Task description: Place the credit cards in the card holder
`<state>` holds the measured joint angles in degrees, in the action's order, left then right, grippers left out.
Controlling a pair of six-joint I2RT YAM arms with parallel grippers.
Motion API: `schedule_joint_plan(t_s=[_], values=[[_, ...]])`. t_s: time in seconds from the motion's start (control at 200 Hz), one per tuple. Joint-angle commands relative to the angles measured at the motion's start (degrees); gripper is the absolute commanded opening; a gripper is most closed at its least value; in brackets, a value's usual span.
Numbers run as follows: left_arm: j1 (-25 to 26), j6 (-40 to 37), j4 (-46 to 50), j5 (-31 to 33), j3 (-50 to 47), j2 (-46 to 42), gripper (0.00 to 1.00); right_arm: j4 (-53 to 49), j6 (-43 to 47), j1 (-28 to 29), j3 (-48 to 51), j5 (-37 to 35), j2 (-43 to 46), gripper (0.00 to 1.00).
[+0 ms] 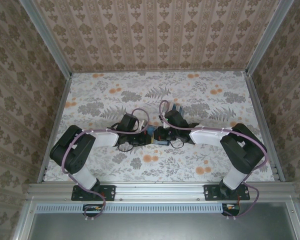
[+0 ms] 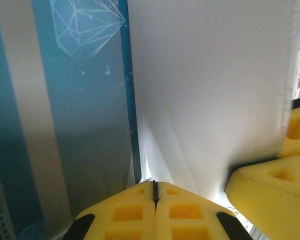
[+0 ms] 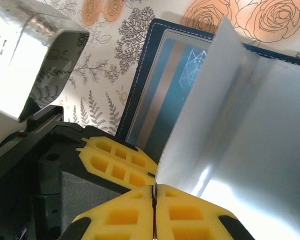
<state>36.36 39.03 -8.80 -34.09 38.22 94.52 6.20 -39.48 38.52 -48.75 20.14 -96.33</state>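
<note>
Teal-blue plastic credit card (image 3: 177, 80) sits in the open navy stitched folding card holder (image 3: 139, 95), just ahead-left of the right gripper (image 3: 154, 192), which is easing open at the holder's pale translucent leaf (image 3: 230, 115). Left gripper (image 2: 155, 189) is pinched shut right beside it; can't tell on what. Risk: opposing pulls crease the leaf or drag the holder.
</note>
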Motion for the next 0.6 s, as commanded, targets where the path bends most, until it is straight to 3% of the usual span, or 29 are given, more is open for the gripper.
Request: schedule_joint_plan(t_s=[0.0,0.13,0.4,0.59], values=[[0.14,0.87,-2.81,1.0,-1.78,1.31,0.0,0.13,-0.86,0.24,-2.51,0.7,-2.62,0.11],[-0.54,1.92,-5.11,0.78,-4.36,0.78,0.0,-0.89,-1.33,0.3,-4.34,1.72,-5.47,0.16],[-1.31,2.66,-4.41,-0.25,-11.48,-8.48,0.0,-1.05,-1.82,0.41,-6.69,3.1,-6.14,0.42],[-5.75,2.7,2.46,-0.24,-15.72,-21.86,0.01,0.28,-3.07,0.49,-8.96,4.53,-8.61,0.44]])
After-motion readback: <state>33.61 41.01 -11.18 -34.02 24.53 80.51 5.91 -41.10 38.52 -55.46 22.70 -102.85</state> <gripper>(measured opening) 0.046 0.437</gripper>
